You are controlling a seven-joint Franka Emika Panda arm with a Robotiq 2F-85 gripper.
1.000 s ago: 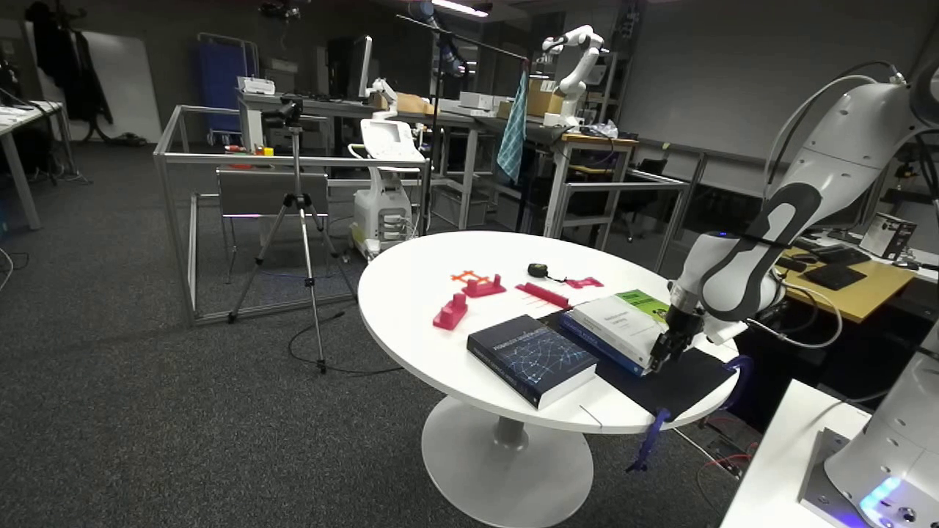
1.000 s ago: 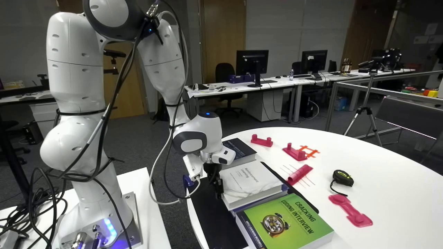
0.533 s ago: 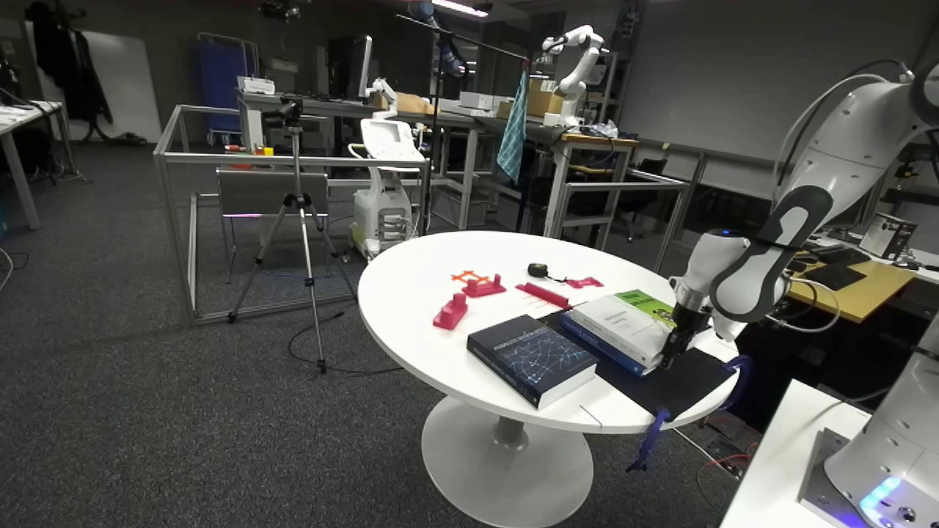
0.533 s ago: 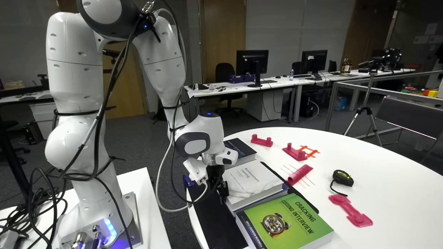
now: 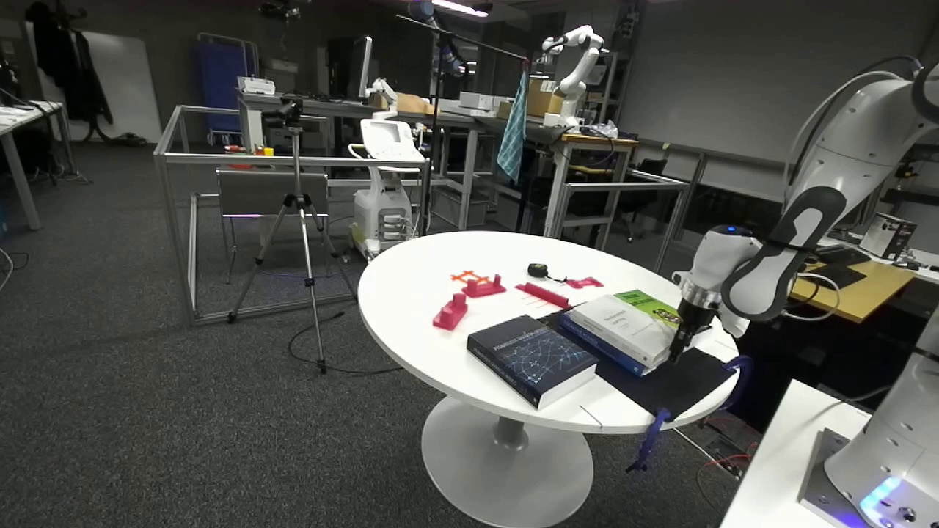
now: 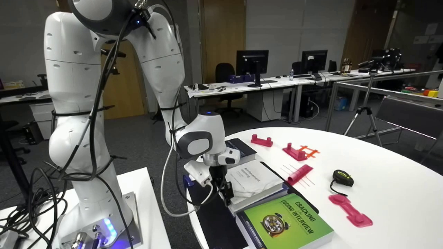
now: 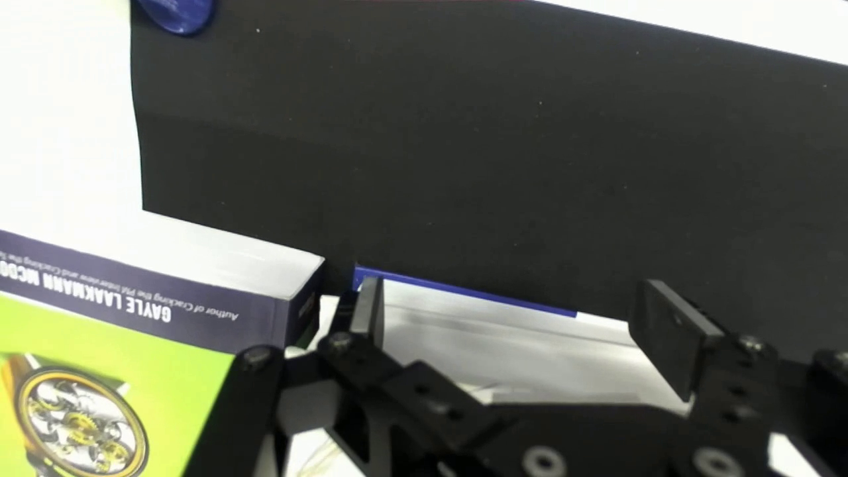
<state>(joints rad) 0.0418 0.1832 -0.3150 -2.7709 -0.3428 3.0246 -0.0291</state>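
Slightly rightward in both exterior views, the gripper (image 7: 518, 310) had shifted since a second earlier. Its fingers (image 7: 666, 334) stood well apart, gripping nothing. Nearest them, the white book (image 6: 254, 180) lay on a blue book (image 5: 603, 347), below and right of centre in both exterior views; whether a finger touched it could not be told. At lower centre of the wrist view, one finger stood near a corner of the green book (image 7: 165, 371); lowering there would probably have risked jamming it, the gap between the books being narrow. A push might have slid the white book off the blue book, since nothing visible bound them. Of containers, bottles (image 6: 346, 67) stood at upper right and a cardboard box (image 5: 543, 99) at upper middle, contents indiscernible.
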